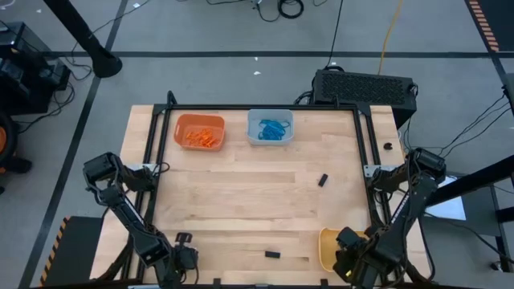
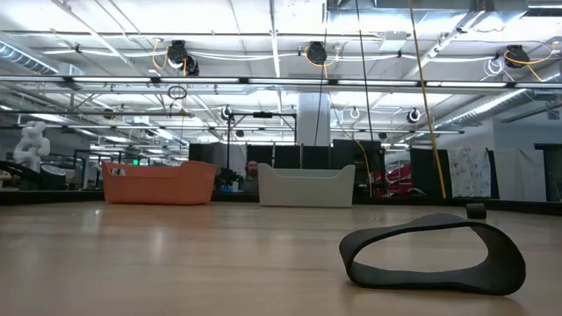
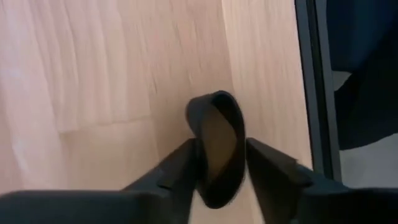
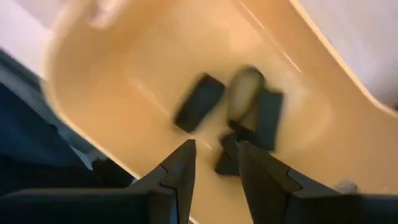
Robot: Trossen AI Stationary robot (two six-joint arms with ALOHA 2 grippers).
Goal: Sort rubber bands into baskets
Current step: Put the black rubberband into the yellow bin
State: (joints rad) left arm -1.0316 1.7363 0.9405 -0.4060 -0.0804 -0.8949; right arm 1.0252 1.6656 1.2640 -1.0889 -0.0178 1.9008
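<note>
In the left wrist view a black rubber band (image 3: 217,118) stands on edge on the wood between the fingers of my left gripper (image 3: 221,146), near the table's near left corner (image 1: 183,255). My right gripper (image 4: 216,149) hangs open over the yellow basket (image 4: 124,81), (image 1: 328,249), which holds several black bands (image 4: 198,102). Nothing is between its fingers. The orange basket (image 1: 199,132) holds orange bands and the blue-grey basket (image 1: 270,127) holds blue ones. My left gripper has the black band's two flat sides (image 3: 239,134) between its two fingers, which slant down from above. The loop stands on edge and is narrowed to an oval. Its far end (image 3: 214,99) sticks out beyond the fingertips, and the band still looks to be on the table.
Two more black bands lie loose on the wood, one near the front edge (image 1: 272,254), (image 2: 430,254) and one right of centre (image 1: 323,180). A black frame rail (image 3: 317,87) runs close beside my left gripper. The middle of the table (image 1: 257,201) is bare wood.
</note>
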